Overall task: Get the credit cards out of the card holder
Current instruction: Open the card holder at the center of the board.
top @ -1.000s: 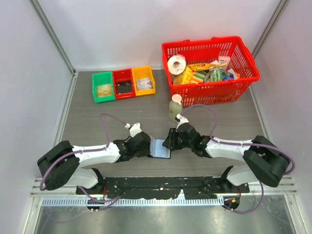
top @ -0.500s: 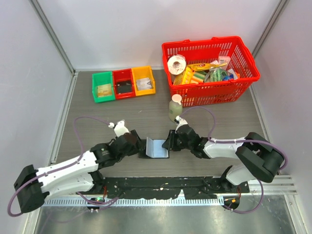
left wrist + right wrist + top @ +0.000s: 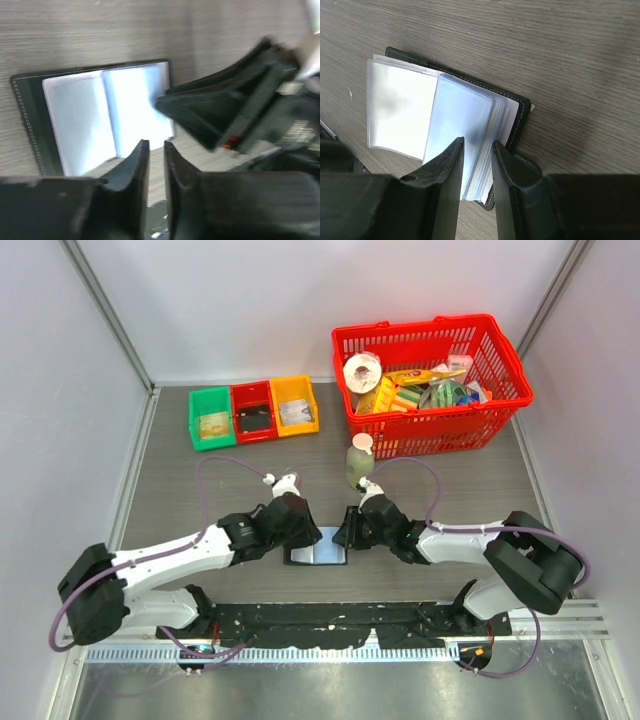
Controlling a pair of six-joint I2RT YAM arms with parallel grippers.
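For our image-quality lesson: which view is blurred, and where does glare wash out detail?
Left wrist: the right gripper smears with blur, and sleeves of the card holder blow out white. Right wrist: sharp, with sheen on the sleeves. Top external: even, crisp.

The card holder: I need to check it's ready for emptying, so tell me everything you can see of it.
The card holder lies open and flat on the wood-grain table, between the left gripper and right gripper. Black cover with pale edge stitching; inside, clear pale-blue plastic sleeves fan like pages. No card shows clearly. The right gripper's jaws sit at its edge, the left's are raised above it; contact cannot be told.
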